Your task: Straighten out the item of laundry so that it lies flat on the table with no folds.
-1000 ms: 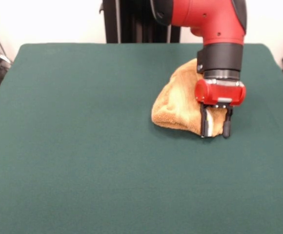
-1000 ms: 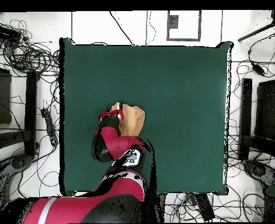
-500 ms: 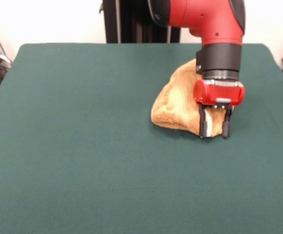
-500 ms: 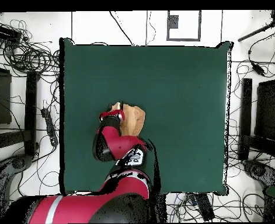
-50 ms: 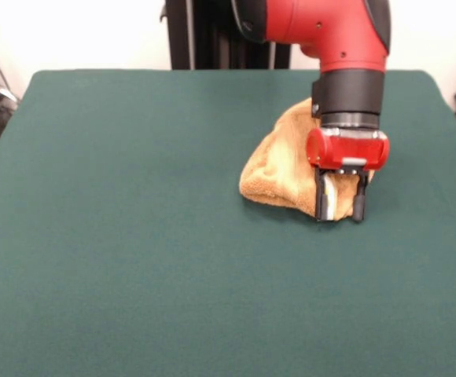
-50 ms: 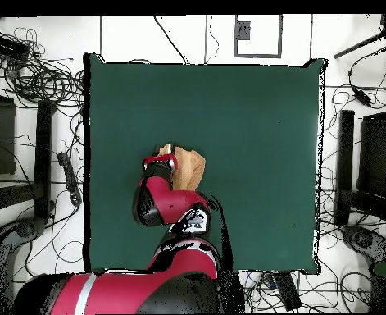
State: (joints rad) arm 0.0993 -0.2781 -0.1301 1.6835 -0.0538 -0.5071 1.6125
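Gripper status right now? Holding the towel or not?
Gripper: closed on the near edge of the orange towel, down at the green table.

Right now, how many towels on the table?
1. The towel lies bunched on the table, right of centre in the front view, with the gripper at its near edge.

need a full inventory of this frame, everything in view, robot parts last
towel: 1, orange-tan terry, bunched in a folded heap on the table's right half in the front view
table: 1, dark green cloth cover, fills most of both views
cables: many, black, on the floor round the table in the overhead view
arm: 1, red and black, coming down over the towel
gripper: 1, red body with black jaws, shut on the towel's near edge
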